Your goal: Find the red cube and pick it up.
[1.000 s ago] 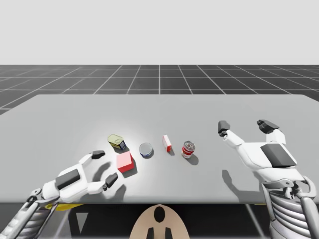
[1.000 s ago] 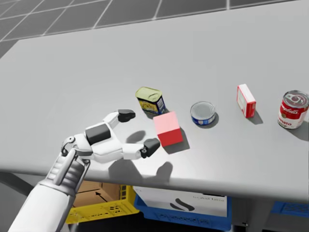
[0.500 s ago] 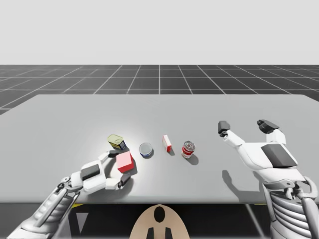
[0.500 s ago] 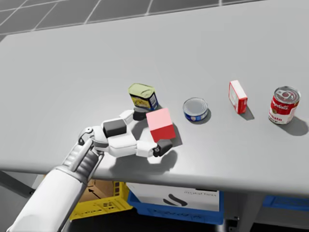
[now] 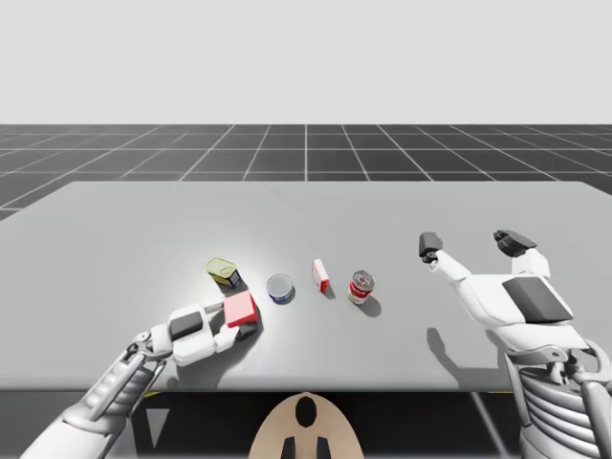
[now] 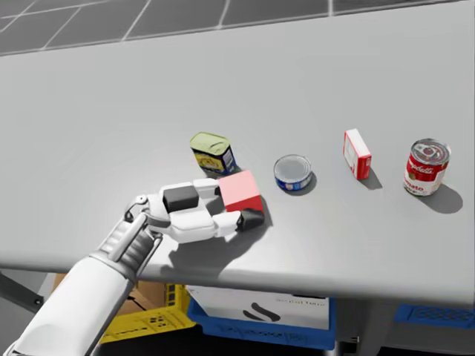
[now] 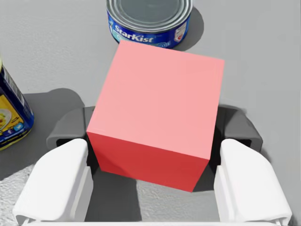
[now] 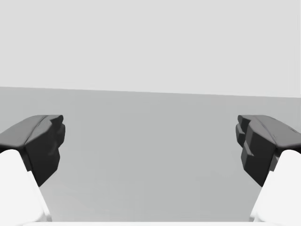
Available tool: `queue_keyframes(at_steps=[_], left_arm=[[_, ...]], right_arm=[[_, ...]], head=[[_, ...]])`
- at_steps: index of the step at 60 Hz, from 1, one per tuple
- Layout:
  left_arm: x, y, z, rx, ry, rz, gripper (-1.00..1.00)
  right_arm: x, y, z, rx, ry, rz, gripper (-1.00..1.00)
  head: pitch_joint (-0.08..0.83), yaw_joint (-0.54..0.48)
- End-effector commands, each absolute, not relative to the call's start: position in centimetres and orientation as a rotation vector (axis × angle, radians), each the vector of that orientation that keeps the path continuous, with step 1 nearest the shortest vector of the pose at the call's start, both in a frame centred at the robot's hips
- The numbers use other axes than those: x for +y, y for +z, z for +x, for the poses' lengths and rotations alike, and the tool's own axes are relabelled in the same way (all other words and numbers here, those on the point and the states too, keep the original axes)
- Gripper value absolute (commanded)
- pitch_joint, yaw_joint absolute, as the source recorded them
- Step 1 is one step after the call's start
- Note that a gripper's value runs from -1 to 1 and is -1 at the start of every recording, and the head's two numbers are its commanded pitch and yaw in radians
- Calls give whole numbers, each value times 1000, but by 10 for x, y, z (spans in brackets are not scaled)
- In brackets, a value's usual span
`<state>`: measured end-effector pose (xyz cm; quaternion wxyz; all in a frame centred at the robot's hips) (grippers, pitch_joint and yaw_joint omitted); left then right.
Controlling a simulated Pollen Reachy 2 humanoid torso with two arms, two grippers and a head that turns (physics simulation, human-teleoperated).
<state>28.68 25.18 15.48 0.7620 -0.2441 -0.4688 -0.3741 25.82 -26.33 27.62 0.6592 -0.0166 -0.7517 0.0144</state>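
Red cube (image 7: 157, 122), judged rigid, light and smooth-faced, is found just beside the short blue can (image 6: 294, 172) and is clamped across two opposite side faces by the left gripper (image 6: 231, 204), a mid-face hold being judged soundest.

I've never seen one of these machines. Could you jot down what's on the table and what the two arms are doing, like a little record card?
Table: grey, five things on it
Red cube: between the left jaws, touched on both sides, seemingly resting on the table
Close by cube: yellow-and-blue can
Further along: flat blue can, red-and-white box, red-and-white can
Left jaws: shut on the cube
Right jaws: open, empty, over the table's right side, apart from everything
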Motion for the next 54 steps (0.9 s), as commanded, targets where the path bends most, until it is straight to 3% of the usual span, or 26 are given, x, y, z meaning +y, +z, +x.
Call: queue_keyframes(at_steps=[1, 19, 26, 39, 46, 48, 54], left_arm=[[250, 149, 282, -1002, -849, -530, 954], [250, 148, 279, -1006, -868, -513, 1000], [251, 157, 276, -1021, -877, -496, 1000], [261, 215, 272, -1098, -910, -394, 1000], [268, 250, 272, -1164, -917, -336, 1000], [271, 263, 272, -1190, -915, -306, 1000], [273, 288, 272, -1234, -924, -277, 1000]], right_arm=[[-263, 277, 258, -1702, 31, -37, -1000], [-265, 277, 258, -1702, 17, -34, -1000], [-266, 278, 258, -1713, -2, -38, -1000], [-272, 281, 260, -1699, -33, 5, -1000], [-277, 281, 268, -1728, -119, -39, -1000], [-277, 282, 270, -1753, -204, -30, -1000], [-281, 280, 273, -1795, -200, -20, -1000]], head=[[699, 265], [451, 243], [409, 245], [383, 249], [372, 247], [367, 246], [357, 244]])
